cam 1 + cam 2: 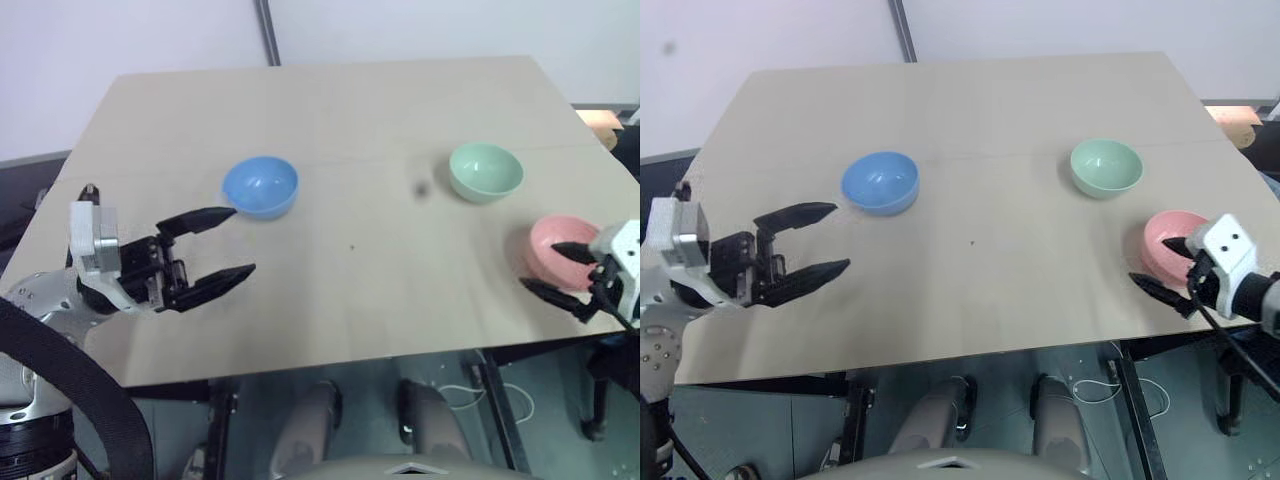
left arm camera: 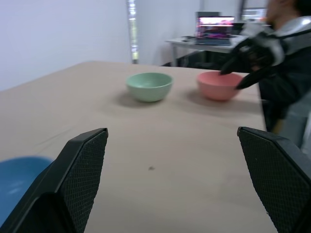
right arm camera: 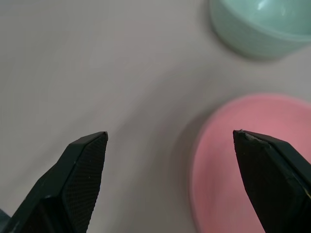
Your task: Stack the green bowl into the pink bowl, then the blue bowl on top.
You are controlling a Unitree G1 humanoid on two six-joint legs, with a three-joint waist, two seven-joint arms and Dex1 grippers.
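Leftmost, hovering over the near left part of the pale wooden worktop [image 1: 380,110]: left tool [image 1: 232,243], black fingers [image 1: 200,219] spread wide apart, gripping nothing, pointing level across the surface toward the right. Just beyond its upper fingertip, sitting upright and open side up: blue bowl [image 1: 260,186], nearly touching that tip yet apparently apart from it. Farther right, resting past a bare stretch of wood on the far right portion: green bowl [image 1: 485,171], upright, well apart from the blue one. Nearer the front and lying close to the right edge: pink bowl [image 1: 560,247], upright, near the green bowl but not touching it, both showing side by side in the left wrist view with a narrow gap between. Hanging at the right edge, tilting downward and toward the left: right tool [image 1: 1160,267], fingers likewise standing wide apart and holding nothing, one finger reaching over the near rim of the pink bowl, the other lying over bare wood just beside it; contact with the rim not determinable.
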